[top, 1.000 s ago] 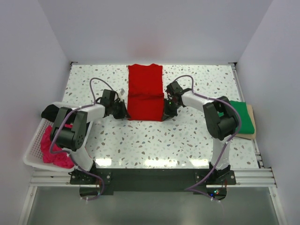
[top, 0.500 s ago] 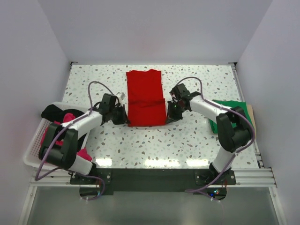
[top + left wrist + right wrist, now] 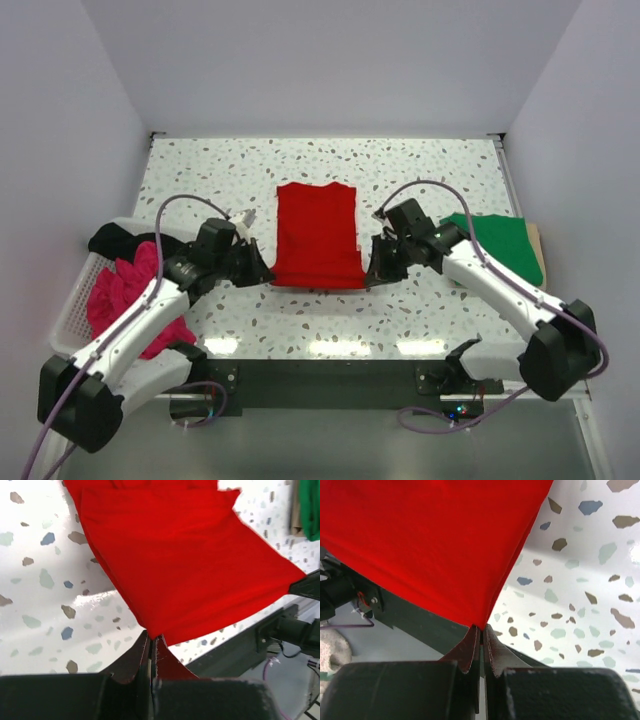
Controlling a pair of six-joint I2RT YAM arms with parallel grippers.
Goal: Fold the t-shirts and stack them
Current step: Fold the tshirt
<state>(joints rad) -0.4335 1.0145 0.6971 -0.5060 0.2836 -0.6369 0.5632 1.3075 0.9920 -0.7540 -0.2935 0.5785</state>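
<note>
The left hand (image 3: 151, 641) and right hand (image 3: 481, 630) each pinch tight a near corner of the red t-shirt (image 3: 318, 235).

This is a robotics lab test cell, not a home or a shop. Bare white walls (image 3: 330, 70) box in three sides of a speckled tabletop (image 3: 300, 315) under bright, even light. Two robot arms, the left arm (image 3: 135, 325) and the right arm (image 3: 500, 285), are bolted to a black plate (image 3: 320, 378) on an aluminium rail (image 3: 540, 375) at the near edge. Loose purple cables (image 3: 430, 182) loop from them. The only household things are props: a red t-shirt (image 3: 318, 235), a green t-shirt (image 3: 505, 245) and a white plastic basket (image 3: 68, 312) of clothes.
</note>
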